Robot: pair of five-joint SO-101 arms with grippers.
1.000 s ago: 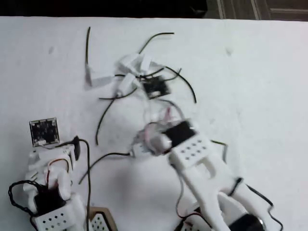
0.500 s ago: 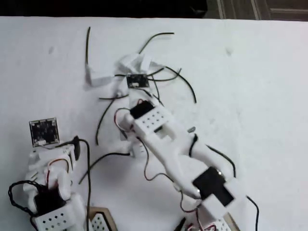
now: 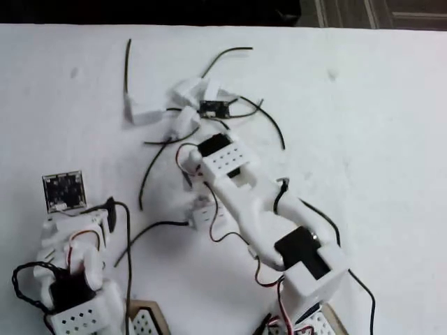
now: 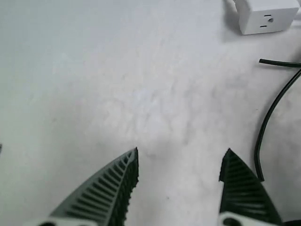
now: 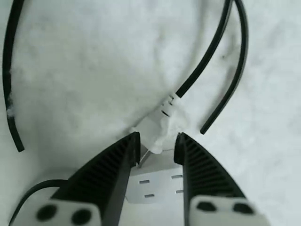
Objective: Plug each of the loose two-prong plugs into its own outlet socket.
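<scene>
White plug (image 5: 157, 126), prongs slanted toward the outlet socket (image 5: 157, 188) just beneath it, is pinched in the narrowed jaws of the right gripper (image 5: 157, 136) above the table (image 3: 363, 105). Pressed at this tilt, the prongs could miss the slots and shove the loose socket aside. The right arm (image 3: 244, 202) has stretched farther toward the cable tangle (image 3: 188, 105) than a second ago; the left gripper (image 4: 181, 157), jaws spread, idles as before

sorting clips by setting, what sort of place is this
Most likely a robotics lab bench or hobby workspace: two small white robot arms, left and right, sit at a plain white table strewn with loose plugs on black cords and a white outlet block.
</scene>
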